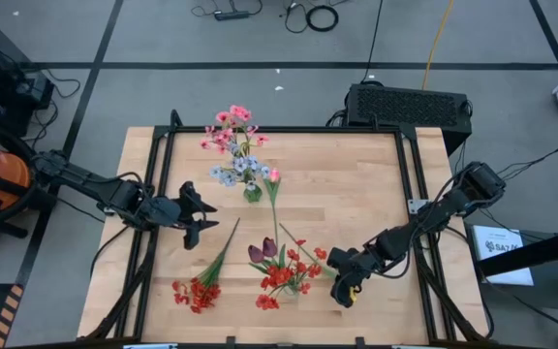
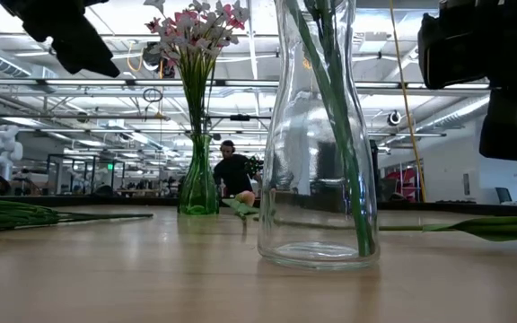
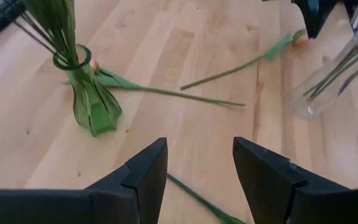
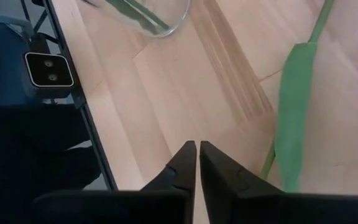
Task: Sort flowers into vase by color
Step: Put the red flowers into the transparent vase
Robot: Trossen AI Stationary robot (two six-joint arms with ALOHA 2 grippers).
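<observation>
Wooden table [image 1: 376, 194] from above. Right gripper [image 1: 346, 291], fingers closed on nothing, hovers beside the clear vase [image 1: 287, 287] holding red flowers [image 1: 281, 278]. Left gripper [image 1: 198, 216] hangs open near the green vase [image 1: 252, 192] of pink and blue flowers [image 1: 232, 136]; loose red flowers [image 1: 196, 293] lie nearby

Open bench [image 1: 356, 184] across the far right quarter and along the left edge: free passage there. Green vase [image 1: 252, 192] standing at centre far side, pink and blue blooms spreading wide above it. Clear vase [image 1: 287, 288] upright near the front, red and maroon heads fanned over it. Between the two, a pink bud stem [image 1: 275, 208] lying across the gap. Red spray [image 1: 201, 283] flat at front left. Left pincer [image 1: 204, 218] spread beside it; right pincer [image 1: 349, 294] closed, just right of the clear vase.
</observation>
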